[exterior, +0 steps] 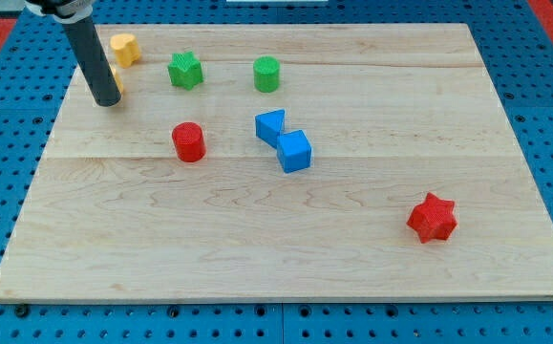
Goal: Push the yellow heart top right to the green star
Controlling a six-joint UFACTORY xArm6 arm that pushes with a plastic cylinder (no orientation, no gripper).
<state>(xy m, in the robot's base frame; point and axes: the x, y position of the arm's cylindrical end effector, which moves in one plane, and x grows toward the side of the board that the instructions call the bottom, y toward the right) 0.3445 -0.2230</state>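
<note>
The yellow heart point(124, 48) lies near the board's top left corner. The green star point(185, 70) sits to its right and slightly lower. My tip point(108, 99) rests on the board below and left of the yellow heart, left of the green star. A second yellow block point(116, 80) shows partly behind the rod, touching it or nearly so; its shape is hidden.
A green cylinder point(267, 74) stands right of the green star. A red cylinder point(188, 141) is below the star. Two blue blocks point(271, 125) point(295, 151) touch near the middle. A red star point(433, 217) lies at the lower right. The wooden board point(352, 258) sits on blue pegboard.
</note>
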